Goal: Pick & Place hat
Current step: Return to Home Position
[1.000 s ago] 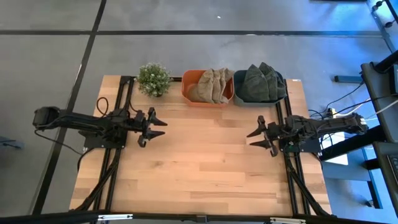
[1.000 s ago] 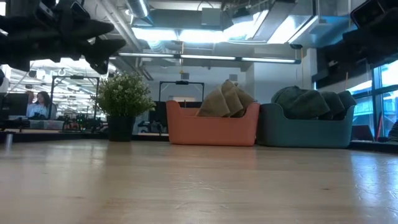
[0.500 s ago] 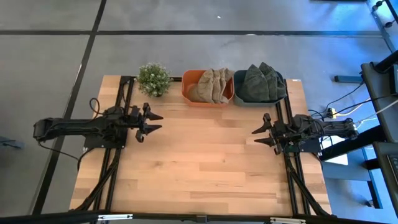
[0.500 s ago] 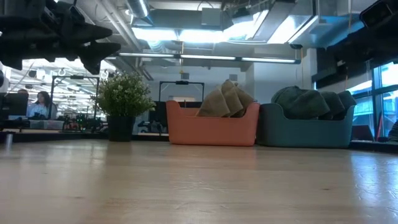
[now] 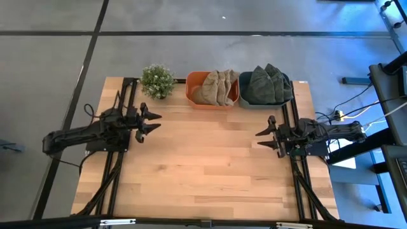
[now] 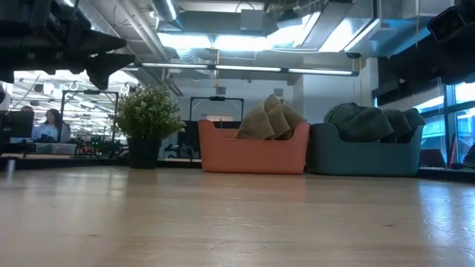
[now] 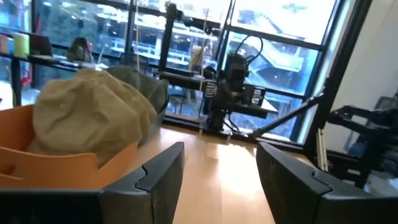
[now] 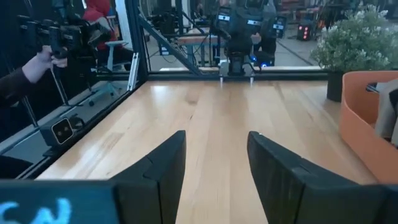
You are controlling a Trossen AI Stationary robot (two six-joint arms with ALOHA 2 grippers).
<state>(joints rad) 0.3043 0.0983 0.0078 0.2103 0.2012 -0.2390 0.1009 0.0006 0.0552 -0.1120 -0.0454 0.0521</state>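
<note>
Several tan hats [image 5: 216,86] lie piled in an orange bin [image 5: 195,95] at the table's far edge; they also show in the low view [image 6: 269,119] and the left wrist view [image 7: 87,118]. Several dark green hats [image 5: 267,84] fill a teal bin [image 6: 364,157] beside it. My left gripper [image 5: 152,122] is open and empty above the table's left part, pointing right and slightly toward the far edge. My right gripper [image 5: 261,138] is open and empty above the right part, pointing left.
A small potted plant [image 5: 157,81] stands at the far edge, left of the orange bin. The bare wooden tabletop [image 5: 210,165] spreads between and in front of the arms. A person's hand [image 8: 37,62] shows in the room beyond the table.
My left gripper has drawn back toward the table's left edge and swung toward the far edge, turning to point more at the bins. My right gripper has drawn back a little toward the right edge. Both stay open. The hats have not moved.
</note>
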